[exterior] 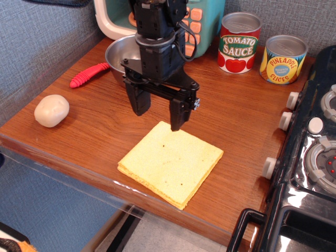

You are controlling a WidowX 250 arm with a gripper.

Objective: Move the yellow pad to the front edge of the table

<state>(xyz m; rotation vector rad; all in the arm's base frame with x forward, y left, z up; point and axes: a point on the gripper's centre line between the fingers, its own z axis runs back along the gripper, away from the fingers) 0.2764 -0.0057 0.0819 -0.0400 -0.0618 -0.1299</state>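
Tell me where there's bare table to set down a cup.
Bare wood lies between the white lump, the yellow pad and the red ridged toy. Another patch runs from the pad toward the tomato sauce can and stove. The back is crowded: bowl, open gripper, pineapple can.

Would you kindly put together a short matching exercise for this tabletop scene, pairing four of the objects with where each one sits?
Things:
1. yellow pad
2. tomato sauce can
3. red ridged toy
4. pale round lump

Places:
A. at the back of the table, beside the pineapple can
B. near the table's left edge, on its own
C. at the front edge, below the open pincer
D. left of the steel bowl

Pairs: 1-C, 2-A, 3-D, 4-B
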